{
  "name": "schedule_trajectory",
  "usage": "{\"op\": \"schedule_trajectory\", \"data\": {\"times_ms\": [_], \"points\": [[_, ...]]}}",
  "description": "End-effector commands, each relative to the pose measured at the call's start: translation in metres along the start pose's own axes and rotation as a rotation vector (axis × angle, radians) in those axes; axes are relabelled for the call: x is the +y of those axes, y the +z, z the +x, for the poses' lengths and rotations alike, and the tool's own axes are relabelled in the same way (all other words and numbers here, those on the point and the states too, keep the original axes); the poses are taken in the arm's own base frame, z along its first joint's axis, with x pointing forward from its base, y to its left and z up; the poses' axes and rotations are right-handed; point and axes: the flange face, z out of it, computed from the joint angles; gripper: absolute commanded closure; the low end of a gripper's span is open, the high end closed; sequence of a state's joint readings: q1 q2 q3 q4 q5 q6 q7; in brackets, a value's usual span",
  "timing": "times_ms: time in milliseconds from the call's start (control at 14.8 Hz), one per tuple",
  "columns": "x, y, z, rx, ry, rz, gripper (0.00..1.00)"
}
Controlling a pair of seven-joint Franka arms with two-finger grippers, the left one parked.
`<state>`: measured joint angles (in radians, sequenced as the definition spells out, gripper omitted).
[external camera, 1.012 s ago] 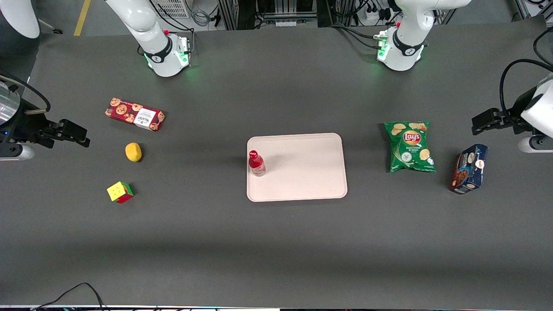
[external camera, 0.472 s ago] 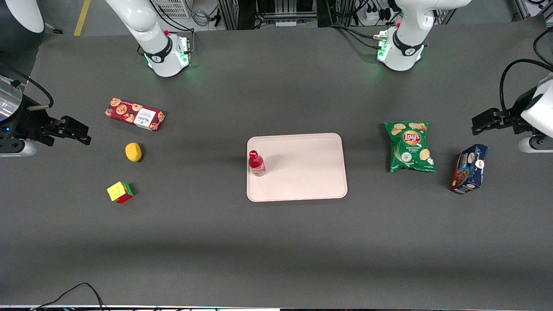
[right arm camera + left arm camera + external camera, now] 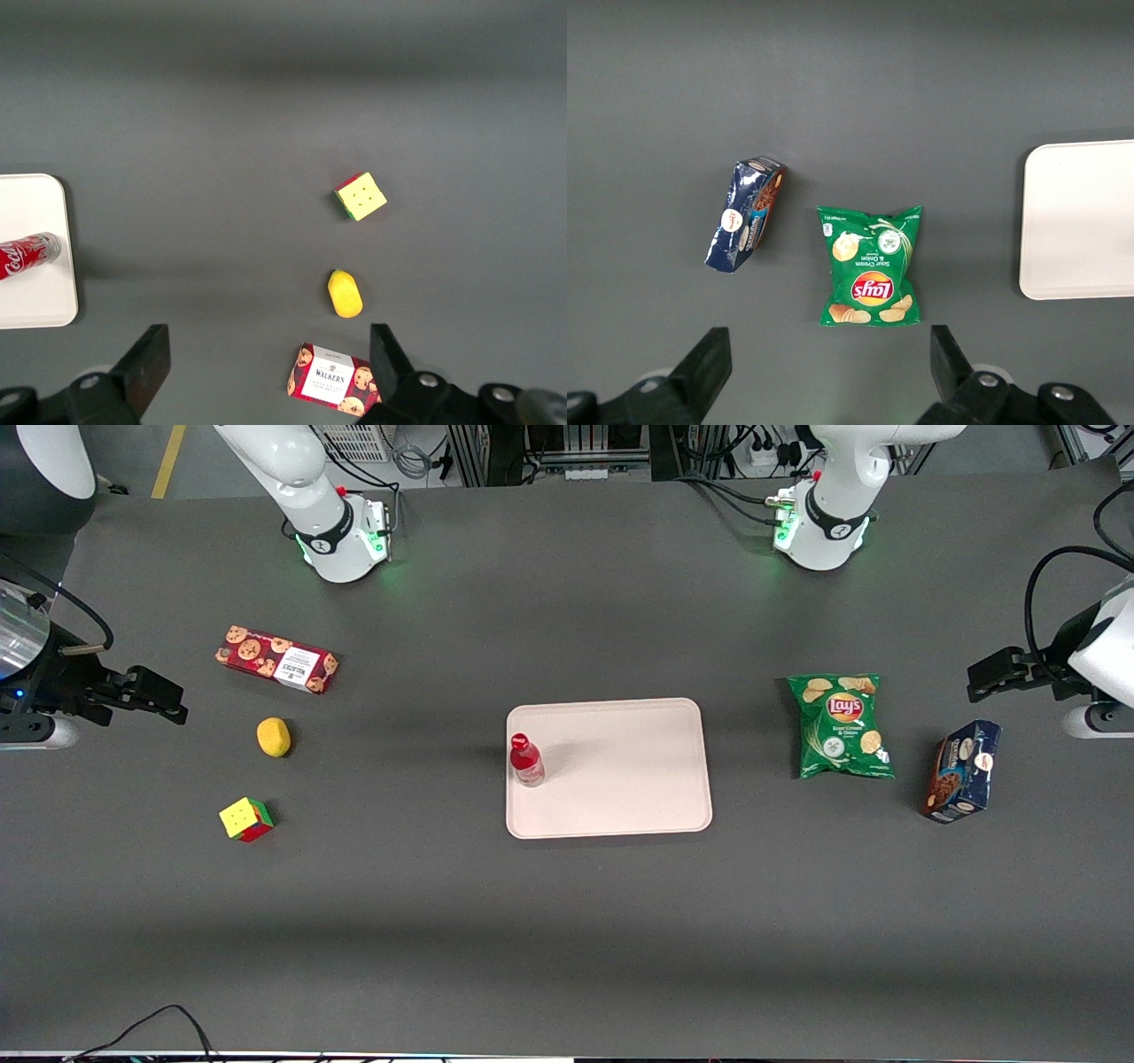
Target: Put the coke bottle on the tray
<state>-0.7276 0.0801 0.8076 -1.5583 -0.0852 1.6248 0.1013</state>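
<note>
Already I am holding my gripper (image 3: 168,701) well out toward my own end of the table, high over the bare mat, its fingers (image 3: 151,361) spread wide with nothing between them. The coke bottle (image 3: 526,760) is standing upright on the tray (image 3: 620,797), just inside the rim on the edge that faces me, so I am judging the placement itself as done. What I am weighing now is the risk in how it stands: a slim bottle so close to the low rim would tip off onto the mat if the tray were nudged, or if I were sweeping back across it at a low height. I am also keeping in mind the cookie box (image 3: 276,659), the yellow lump (image 3: 274,737) and the cube (image 3: 245,819), all lying between me and the tray, which a careless low pass could scatter.
</note>
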Motion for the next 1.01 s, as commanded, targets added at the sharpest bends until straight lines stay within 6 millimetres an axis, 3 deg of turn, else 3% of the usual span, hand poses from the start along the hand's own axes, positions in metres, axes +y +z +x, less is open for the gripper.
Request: {"op": "schedule_trajectory", "data": {"times_ms": [0, 202, 945], "points": [[-0.006, -0.017, -0.014, 0.017, 0.007, 0.01, 0.0], [0.002, -0.02, -0.015, 0.021, 0.017, 0.007, 0.0], [-0.007, -0.026, -0.017, 0.032, 0.027, 0.006, 0.0]]}}
